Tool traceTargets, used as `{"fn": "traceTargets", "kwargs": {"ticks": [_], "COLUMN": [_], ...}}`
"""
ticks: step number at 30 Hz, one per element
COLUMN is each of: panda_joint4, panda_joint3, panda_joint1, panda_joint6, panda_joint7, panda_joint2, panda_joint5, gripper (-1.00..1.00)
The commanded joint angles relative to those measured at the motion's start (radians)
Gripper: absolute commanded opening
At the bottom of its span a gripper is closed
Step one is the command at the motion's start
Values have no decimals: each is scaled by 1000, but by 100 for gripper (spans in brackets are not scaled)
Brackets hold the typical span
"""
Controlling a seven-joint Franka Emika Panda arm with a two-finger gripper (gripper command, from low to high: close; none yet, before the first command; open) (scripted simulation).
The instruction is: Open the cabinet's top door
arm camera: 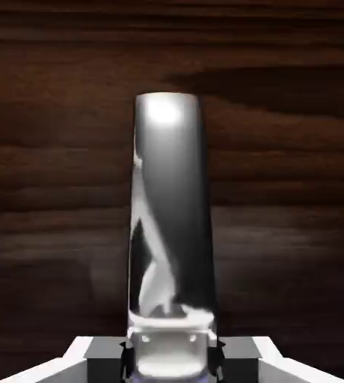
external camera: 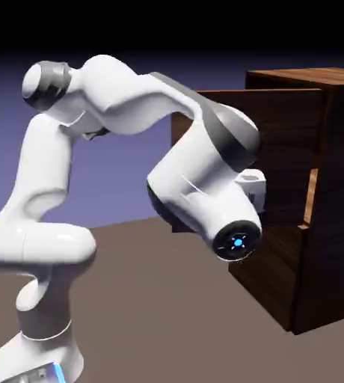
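Two views, same story: your end effector (arm camera: pixel 171 357) is clenched on the handle (arm camera: pixel 171 224), w/ the grey bar filling the gap between the fingertips (arm camera: pixel 104 359) in the hand view. In the exterior view the top door (external camera: pixel 261 153) stands swung out from the cabinet (external camera: pixel 332 202), edge toward the arm; the hand itself is mostly hidden behind the wrist, so contact there can't be confirmed. Door looks partly open, prob. not yet fully.

Risks from here: the handle is smooth and curved, so if you pull off the hinge arc the bar could slide out of the grip. The arm is folded tight near the cabinet (external camera: pixel 152 299); more swing may bring the elbow close to the door edge.
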Motion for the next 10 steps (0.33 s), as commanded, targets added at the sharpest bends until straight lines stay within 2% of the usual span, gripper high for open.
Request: {"fn": "traceTargets", "kwargs": {"ticks": [1,10], "panda_joint4": [30,221], "panda_joint3": [26,263], "panda_joint1": [-20,-157], "panda_joint6": [8,128], "panda_joint7": [-10,8], "panda_joint2": [-36,-362], "panda_joint5": [-30,-243], "gripper": [-100,-100]}}
